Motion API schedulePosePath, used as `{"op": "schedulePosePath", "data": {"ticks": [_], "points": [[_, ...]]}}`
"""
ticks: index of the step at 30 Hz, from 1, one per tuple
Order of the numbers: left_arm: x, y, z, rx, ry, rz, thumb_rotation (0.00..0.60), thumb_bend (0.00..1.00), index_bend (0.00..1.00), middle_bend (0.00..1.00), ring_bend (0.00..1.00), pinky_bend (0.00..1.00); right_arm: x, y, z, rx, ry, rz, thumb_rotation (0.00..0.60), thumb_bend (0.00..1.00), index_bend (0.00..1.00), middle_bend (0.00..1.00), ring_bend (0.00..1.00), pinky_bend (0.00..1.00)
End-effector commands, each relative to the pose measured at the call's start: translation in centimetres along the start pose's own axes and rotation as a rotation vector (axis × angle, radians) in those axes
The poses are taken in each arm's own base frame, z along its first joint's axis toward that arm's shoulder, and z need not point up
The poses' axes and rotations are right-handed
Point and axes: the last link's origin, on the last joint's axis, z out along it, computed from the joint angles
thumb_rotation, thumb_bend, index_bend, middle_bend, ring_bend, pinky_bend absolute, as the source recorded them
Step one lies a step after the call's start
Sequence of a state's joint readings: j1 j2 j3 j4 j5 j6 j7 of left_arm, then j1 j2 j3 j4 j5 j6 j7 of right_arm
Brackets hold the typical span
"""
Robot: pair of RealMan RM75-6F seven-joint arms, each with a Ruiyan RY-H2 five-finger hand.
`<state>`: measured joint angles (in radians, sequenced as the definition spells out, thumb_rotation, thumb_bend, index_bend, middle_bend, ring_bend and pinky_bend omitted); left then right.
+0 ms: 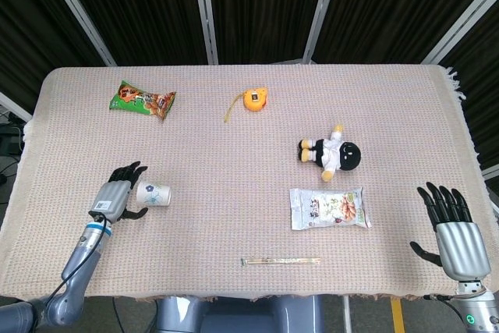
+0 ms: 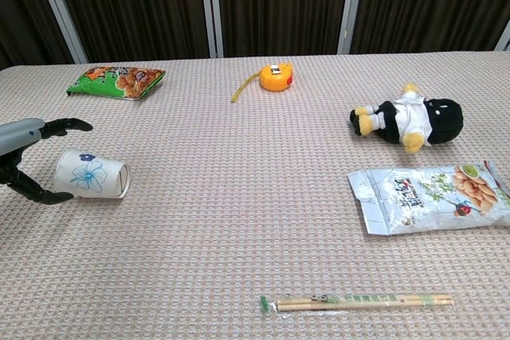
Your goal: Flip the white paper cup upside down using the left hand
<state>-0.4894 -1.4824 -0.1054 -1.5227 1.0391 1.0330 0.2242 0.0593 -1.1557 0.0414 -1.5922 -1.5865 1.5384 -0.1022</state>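
The white paper cup (image 1: pixel 153 194) (image 2: pixel 92 174), with a blue flower print, lies tipped on its side at the table's left front, its mouth toward my left hand and its base pointing right. My left hand (image 1: pixel 117 199) (image 2: pixel 28 161) holds it at the mouth end, fingers (image 2: pixel 68 125) arched above it and the thumb against its lower edge. My right hand (image 1: pixel 456 232) hovers at the front right corner, holding nothing, fingers spread; the chest view does not show it.
A green snack bag (image 1: pixel 142 100) lies far left, an orange tape measure (image 1: pixel 253 99) at the far middle. A plush doll (image 1: pixel 331 153), a white snack packet (image 1: pixel 329 207) and wrapped chopsticks (image 1: pixel 281 260) lie right of centre.
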Motion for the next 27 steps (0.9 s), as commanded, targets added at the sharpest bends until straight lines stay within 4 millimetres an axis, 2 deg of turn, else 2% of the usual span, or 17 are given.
{"op": "schedulePosePath", "data": {"ticks": [1, 4, 7, 11, 17, 23, 27], "points": [[0.3, 0.3, 0.1, 0.000, -0.009, 0.021, 0.600, 0.16, 0.05, 0.00, 0.00, 0.00, 0.0, 0.0, 0.0, -0.001, 0.000, 0.000, 0.600, 0.05, 0.01, 0.00, 0.00, 0.00], [0.5, 1.3, 0.4, -0.011, -0.005, 0.072, 0.600, 0.16, 0.06, 0.00, 0.00, 0.00, 0.0, 0.0, 0.0, -0.001, -0.001, -0.001, 0.600, 0.05, 0.01, 0.00, 0.00, 0.00], [0.6, 2.1, 0.8, -0.016, 0.017, 0.164, 0.600, 0.16, 0.10, 0.00, 0.00, 0.00, 0.0, 0.0, 0.0, 0.000, -0.001, 0.000, 0.600, 0.05, 0.01, 0.00, 0.00, 0.00], [0.3, 3.6, 1.3, -0.012, 0.025, 0.227, 0.600, 0.16, 0.17, 0.00, 0.00, 0.00, 0.0, 0.0, 0.0, 0.000, 0.000, 0.000, 0.600, 0.05, 0.01, 0.00, 0.00, 0.00], [-0.5, 5.4, 2.2, 0.022, 0.013, 0.310, 0.600, 0.16, 0.20, 0.00, 0.00, 0.00, 0.0, 0.1, 0.0, 0.002, 0.000, 0.002, 0.600, 0.05, 0.01, 0.00, 0.00, 0.00], [-1.2, 6.3, 2.7, 0.051, 0.004, 0.348, 0.600, 0.16, 0.24, 0.00, 0.00, 0.00, 0.0, 0.1, 0.0, 0.002, -0.004, 0.002, 0.600, 0.05, 0.00, 0.00, 0.00, 0.00], [-1.6, 6.9, 2.9, 0.055, -0.002, 0.350, 0.600, 0.16, 0.32, 0.00, 0.00, 0.00, -0.1, 0.0, 0.0, 0.004, -0.008, -0.001, 0.600, 0.05, 0.00, 0.00, 0.00, 0.00]]}}
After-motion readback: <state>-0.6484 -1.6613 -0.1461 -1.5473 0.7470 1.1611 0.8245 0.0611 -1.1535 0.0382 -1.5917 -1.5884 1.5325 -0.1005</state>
